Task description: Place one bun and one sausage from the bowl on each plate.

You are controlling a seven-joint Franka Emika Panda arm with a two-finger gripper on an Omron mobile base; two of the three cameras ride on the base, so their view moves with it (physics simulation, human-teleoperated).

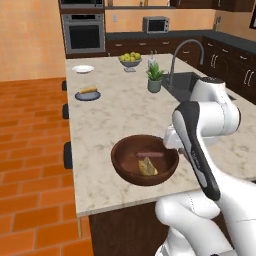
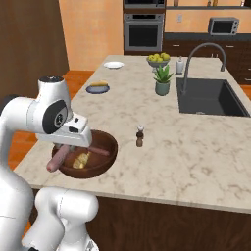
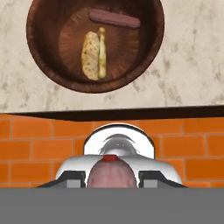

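Pinkish-brown and smooth, the sausage (image 2: 55,160) we hold sticks out end-first from our gripper (image 2: 62,150), fingers clamped on it, above the bowl's (image 2: 109,156) near rim. Inside the bowl lie a second sausage (image 3: 114,19) and a split bun (image 3: 94,54).

Upper centre: grey footed bowl of yellow-green fruit (image 1: 130,60), potted plant (image 1: 155,77), faucet (image 1: 184,55) over dark sink (image 2: 208,97); mid-frame, pepper mill (image 2: 139,136); background oven (image 1: 83,33), microwave (image 1: 155,24).

Orange brick floor (image 1: 30,165), marble island counter (image 1: 120,107), dark cabinets (image 1: 235,70), wall oven (image 1: 83,32), orange walls (image 1: 30,35).
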